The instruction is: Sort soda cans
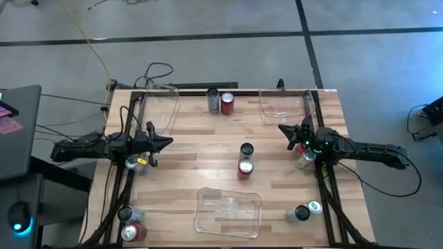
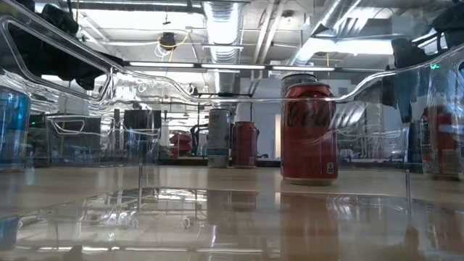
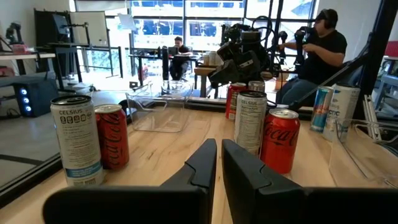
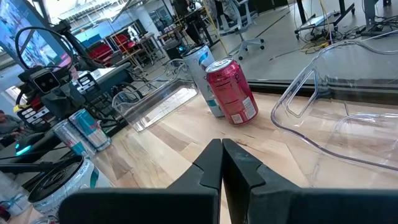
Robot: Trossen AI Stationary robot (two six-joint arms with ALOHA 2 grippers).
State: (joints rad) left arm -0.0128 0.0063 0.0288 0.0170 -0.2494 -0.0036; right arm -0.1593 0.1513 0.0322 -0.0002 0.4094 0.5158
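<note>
Soda cans stand upright in pairs on the wooden table [image 1: 187,173]. A silver can [image 1: 212,100] and a red can [image 1: 227,104] are at the far middle. A dark-topped can [image 1: 246,150] and a red can [image 1: 245,168] are at the centre. More cans stand by the near left corner [image 1: 129,225], the near right corner [image 1: 307,210] and under each arm. My left gripper [image 1: 168,143] is shut at the left side and points level at the centre pair [image 3: 266,127]. My right gripper [image 1: 282,128] is shut at the right side and faces the far pair [image 4: 227,90]. Neither touches a can.
Three clear plastic bins sit on the table: far left [image 1: 163,104], far right [image 1: 280,104] and near middle [image 1: 227,211]. The low view looks through the near bin's wall [image 2: 145,188]. Black frame rails run along both table sides. People sit in the room beyond [image 3: 317,50].
</note>
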